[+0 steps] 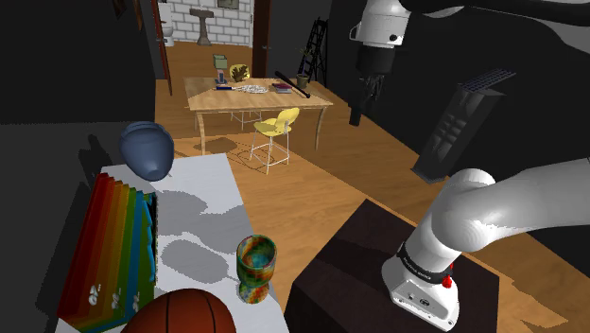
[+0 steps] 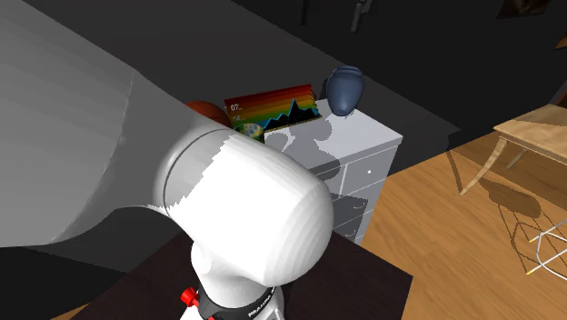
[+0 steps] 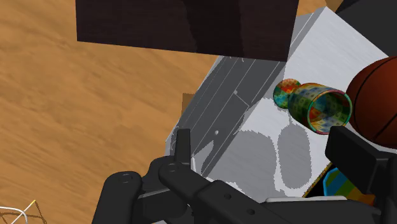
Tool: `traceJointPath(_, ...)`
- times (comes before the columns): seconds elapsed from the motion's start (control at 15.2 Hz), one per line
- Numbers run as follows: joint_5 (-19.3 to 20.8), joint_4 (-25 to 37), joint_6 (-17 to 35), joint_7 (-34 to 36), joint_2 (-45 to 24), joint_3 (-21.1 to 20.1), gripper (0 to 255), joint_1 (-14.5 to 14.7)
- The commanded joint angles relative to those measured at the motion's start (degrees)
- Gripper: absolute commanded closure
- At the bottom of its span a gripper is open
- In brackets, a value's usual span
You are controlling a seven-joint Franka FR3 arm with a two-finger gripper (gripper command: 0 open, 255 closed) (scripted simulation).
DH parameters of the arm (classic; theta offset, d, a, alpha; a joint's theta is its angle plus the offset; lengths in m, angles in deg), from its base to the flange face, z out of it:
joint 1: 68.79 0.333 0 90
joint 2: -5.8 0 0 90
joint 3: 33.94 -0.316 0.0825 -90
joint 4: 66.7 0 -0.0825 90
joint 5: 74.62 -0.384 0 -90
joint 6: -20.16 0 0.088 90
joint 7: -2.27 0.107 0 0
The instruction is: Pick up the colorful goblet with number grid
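Note:
The colourful goblet [image 1: 255,268] stands upright near the front edge of a white dresser top [image 1: 203,213]. Beside it lie an orange basketball [image 1: 180,317] and a rainbow-coloured panel [image 1: 109,248]. In the wrist view the goblet [image 3: 315,105] lies ahead of my fingers, next to the basketball [image 3: 380,95]. My black gripper [image 1: 367,99] hangs high above the floor, well apart from the goblet. My gripper [image 3: 267,153] is open with nothing between its fingers. The goblet's rim [image 2: 250,132] peeks out behind my arm in the second exterior view.
A blue vase [image 1: 147,149] sits at the dresser's far end. My dark stand [image 1: 369,274] is close beside the dresser. Farther off on the wooden floor are a cluttered table [image 1: 255,95], a yellow chair [image 1: 274,128] and a black ladder [image 1: 315,52].

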Motion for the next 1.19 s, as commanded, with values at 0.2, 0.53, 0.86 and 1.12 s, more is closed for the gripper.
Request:
traceJointPath(0.2,-1.87,-4.73,5.08,2.4,0.25,-2.62,0,0.86)
traceJointPath(0.53,-5.07,-11.24,14.06,6.3,-1.17,-7.34,0,2.49)
traceJointPath(0.86,-8.08,-15.87,23.83,10.25,-5.19,-12.44,0,4.19)
traceJointPath(1.12,-9.95,-18.08,32.2,13.57,-10.45,-16.79,0,5.23)
